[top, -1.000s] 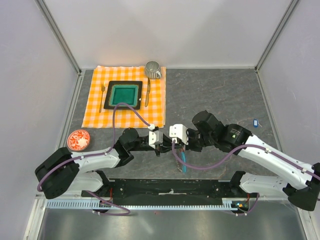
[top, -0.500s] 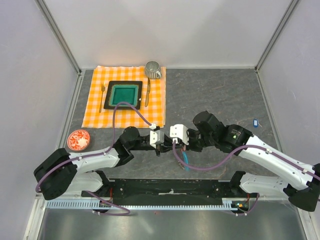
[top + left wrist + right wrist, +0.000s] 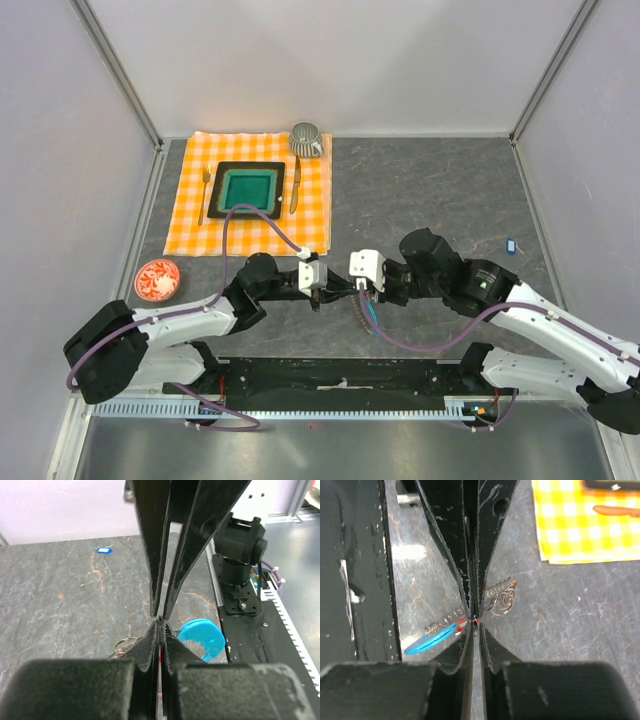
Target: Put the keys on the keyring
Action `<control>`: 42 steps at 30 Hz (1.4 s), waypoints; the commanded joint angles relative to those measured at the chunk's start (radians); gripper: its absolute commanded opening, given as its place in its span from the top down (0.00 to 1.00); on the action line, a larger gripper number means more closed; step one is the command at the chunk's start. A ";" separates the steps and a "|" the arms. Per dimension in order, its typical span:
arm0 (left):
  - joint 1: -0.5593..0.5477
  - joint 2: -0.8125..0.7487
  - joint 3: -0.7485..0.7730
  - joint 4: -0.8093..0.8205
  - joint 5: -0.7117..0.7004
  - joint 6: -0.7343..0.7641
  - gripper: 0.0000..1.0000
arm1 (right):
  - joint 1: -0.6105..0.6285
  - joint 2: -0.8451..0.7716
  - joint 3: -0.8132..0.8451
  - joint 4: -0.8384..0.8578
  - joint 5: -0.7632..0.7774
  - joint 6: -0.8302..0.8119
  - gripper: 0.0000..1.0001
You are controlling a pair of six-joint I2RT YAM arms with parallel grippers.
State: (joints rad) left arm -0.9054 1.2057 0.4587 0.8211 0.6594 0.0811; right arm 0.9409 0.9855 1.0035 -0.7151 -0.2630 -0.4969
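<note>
A: Grip, how was it?
B: My left pincer was pressed together, tip to tip with my right pincer; the right's state I couldn't tell. The floppy dark-wire keyring with a light-blue strip was lower centre, just under both tips, probably for threading.

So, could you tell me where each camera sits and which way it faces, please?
Top external: overhead behind the robot, looking down on the table; both arms show.
Left wrist: on the left arm, facing the blue key past its fingers.
Right wrist: on the right arm, facing the checked cloth past its fingers.
Both wrist views share the keyring.
</note>
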 commanded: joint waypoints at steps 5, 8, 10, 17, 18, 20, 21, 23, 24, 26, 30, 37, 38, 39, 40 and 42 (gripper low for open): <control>0.003 -0.035 -0.081 0.168 -0.124 -0.024 0.98 | 0.004 -0.139 -0.097 0.190 0.074 0.135 0.78; 0.003 -0.035 -0.101 0.228 -0.139 -0.044 0.98 | -0.001 -0.180 -0.147 0.230 0.084 0.181 0.78; 0.003 -0.037 -0.118 0.275 -0.144 -0.056 0.98 | -0.002 -0.192 -0.180 0.256 0.077 0.205 0.77; 0.003 -0.032 -0.189 0.499 -0.159 -0.109 0.98 | -0.013 -0.203 -0.288 0.379 0.025 0.299 0.72; 0.002 -0.029 -0.193 0.539 -0.162 -0.112 0.98 | -0.014 -0.217 -0.317 0.434 0.037 0.328 0.72; 0.002 -0.023 -0.203 0.570 -0.168 -0.116 0.98 | -0.025 -0.240 -0.348 0.521 0.051 0.356 0.72; 0.003 -0.018 -0.206 0.584 -0.172 -0.118 0.98 | -0.030 -0.269 -0.385 0.552 0.063 0.388 0.72; 0.003 -0.008 -0.207 0.624 -0.176 -0.126 0.98 | -0.046 -0.301 -0.426 0.642 0.077 0.418 0.72; 0.003 -0.006 -0.207 0.635 -0.178 -0.129 0.98 | -0.051 -0.326 -0.462 0.669 0.074 0.428 0.72; 0.003 0.005 -0.206 0.659 -0.181 -0.133 0.98 | -0.066 -0.347 -0.486 0.706 0.059 0.451 0.72; 0.003 0.017 -0.198 0.691 -0.184 -0.138 0.98 | -0.076 -0.366 -0.517 0.763 -0.019 0.465 0.71; 0.002 0.017 -0.175 0.696 -0.173 -0.136 0.98 | -0.083 -0.366 -0.526 0.783 -0.051 0.465 0.71; 0.003 0.017 -0.173 0.696 -0.172 -0.136 0.98 | -0.086 -0.364 -0.526 0.783 -0.061 0.466 0.71; 0.003 0.017 -0.173 0.696 -0.170 -0.136 0.98 | -0.086 -0.363 -0.526 0.783 -0.061 0.466 0.71; 0.002 0.017 -0.170 0.697 -0.167 -0.138 0.98 | -0.088 -0.360 -0.526 0.783 -0.062 0.466 0.71; 0.002 0.017 -0.167 0.698 -0.164 -0.139 0.98 | -0.090 -0.357 -0.531 0.783 -0.059 0.463 0.71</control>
State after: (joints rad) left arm -0.9043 1.2259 0.2512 1.2461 0.5026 -0.0380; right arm 0.8577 0.6285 0.4808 0.0128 -0.2977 -0.0471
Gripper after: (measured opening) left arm 0.019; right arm 0.293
